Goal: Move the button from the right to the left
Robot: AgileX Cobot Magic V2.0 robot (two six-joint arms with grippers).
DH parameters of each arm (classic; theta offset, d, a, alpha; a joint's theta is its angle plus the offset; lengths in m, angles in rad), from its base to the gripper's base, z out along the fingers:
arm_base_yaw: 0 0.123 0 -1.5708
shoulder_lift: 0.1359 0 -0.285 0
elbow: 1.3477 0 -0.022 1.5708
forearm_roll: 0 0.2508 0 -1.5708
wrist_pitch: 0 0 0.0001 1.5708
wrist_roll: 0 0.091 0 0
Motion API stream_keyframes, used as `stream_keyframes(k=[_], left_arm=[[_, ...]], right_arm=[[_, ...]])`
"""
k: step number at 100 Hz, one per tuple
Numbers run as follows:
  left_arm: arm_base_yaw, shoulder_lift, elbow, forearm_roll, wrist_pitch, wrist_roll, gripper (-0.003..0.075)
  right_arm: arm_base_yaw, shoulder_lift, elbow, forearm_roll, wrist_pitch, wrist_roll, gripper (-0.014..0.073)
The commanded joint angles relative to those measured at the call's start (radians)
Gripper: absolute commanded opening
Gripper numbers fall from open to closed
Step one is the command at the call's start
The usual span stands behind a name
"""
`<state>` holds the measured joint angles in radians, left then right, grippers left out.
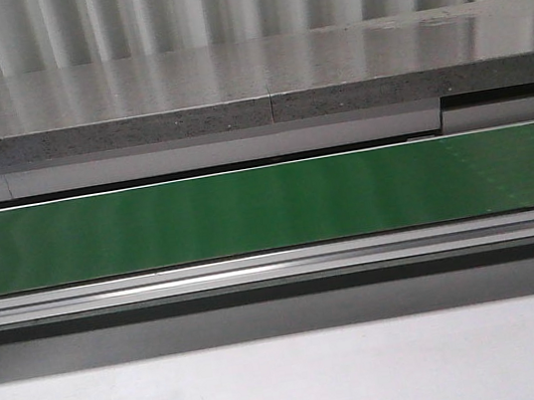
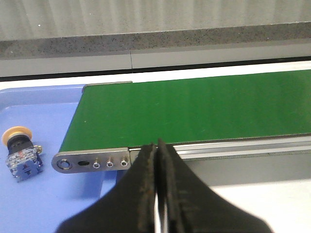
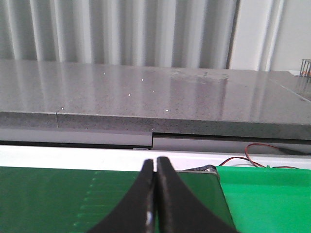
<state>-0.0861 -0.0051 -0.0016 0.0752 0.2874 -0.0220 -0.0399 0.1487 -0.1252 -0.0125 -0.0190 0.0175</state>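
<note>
the button (image 2: pixel 19 154) lies on its side in the blue tray (image 2: pixel 46 114), just beside the end of the green belt (image 2: pixel 194 109). the left gripper (image 2: pixel 157 148) is pinched closed and holds nothing. the right gripper (image 3: pixel 155 165) is closed too, over the belt.

Button (image 2: pixel 20 153) (yellow-capped) on blue tray (image 2: pixel 53 104)

One yellow-capped push-button with blue-and-clear block (image 2: pixel 20 152); one light blue plastic tray (image 2: pixel 43 109). One long green conveyor belt (image 1: pixel 268 208). Two black tools, left (image 2: pixel 156 148) and right (image 3: pixel 154 165).
</note>
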Motion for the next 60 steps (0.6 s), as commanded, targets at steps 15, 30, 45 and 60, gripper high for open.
stream_keyframes(k=[15,30,45,60], left_arm=[[0.002,-0.006,0.023,-0.001,-0.068,-0.011,-0.0020],[0.002,-0.006,0.023,-0.001,-0.070,-0.011,-0.0020],[0.002,-0.006,0.023,-0.001,-0.070,-0.011,-0.0020],[0.002,-0.006,0.023,-0.001,-0.070,-0.011,-0.0020]], right_arm=[[-0.079,-0.108,0.141,-0.013,-0.099,0.084,-0.0065],[-0.079,-0.173,0.137,-0.013,0.019,0.083,-0.0065],[-0.079,-0.176,0.137,-0.013,0.028,0.068,-0.0065],[-0.079,-0.176,0.137,-0.013,0.029,0.068,-0.0065]])
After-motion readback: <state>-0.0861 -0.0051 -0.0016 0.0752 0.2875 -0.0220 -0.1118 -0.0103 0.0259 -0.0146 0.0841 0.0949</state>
